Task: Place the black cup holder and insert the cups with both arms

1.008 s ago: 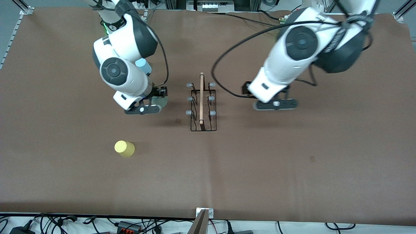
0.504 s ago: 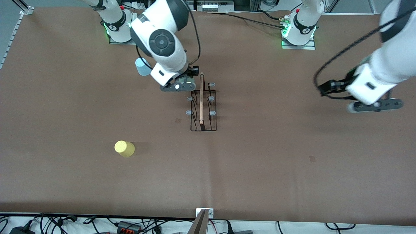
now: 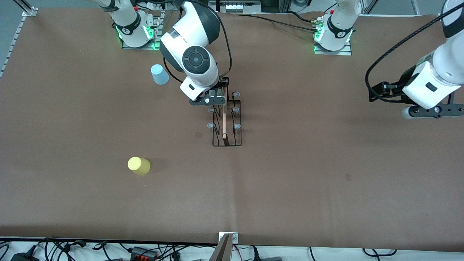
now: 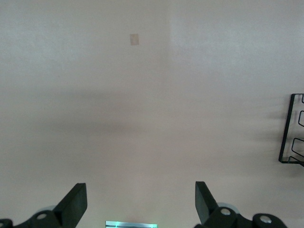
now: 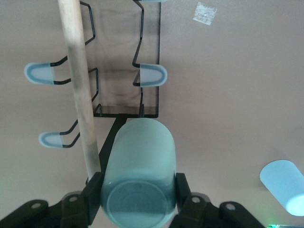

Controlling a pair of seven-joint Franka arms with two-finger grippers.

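Observation:
The black cup holder (image 3: pixel 227 123) stands mid-table, its wooden rod (image 5: pixel 78 85) running along its length. My right gripper (image 3: pixel 209 103) is over the holder's end nearest the robot bases. In the right wrist view it (image 5: pixel 138 192) is shut on the mint green cup (image 5: pixel 140 166), base toward the camera, beside the rod and above a grey-blue prong (image 5: pixel 153 75). The light blue cup (image 3: pixel 158 74) and the yellow cup (image 3: pixel 138 165) stand upside down on the table. My left gripper (image 3: pixel 431 111) is open and empty (image 4: pixel 140 204) over bare table.
The brown table cover (image 3: pixel 308 174) spreads wide around the holder. The holder's corner (image 4: pixel 292 133) shows at the edge of the left wrist view. The light blue cup also shows in the right wrist view (image 5: pixel 285 185). Cables lie along the table's front edge.
My right gripper carried the mint green cup from the right arm's side over to the holder's end. My left arm swung away from the holder toward its own end of the table.

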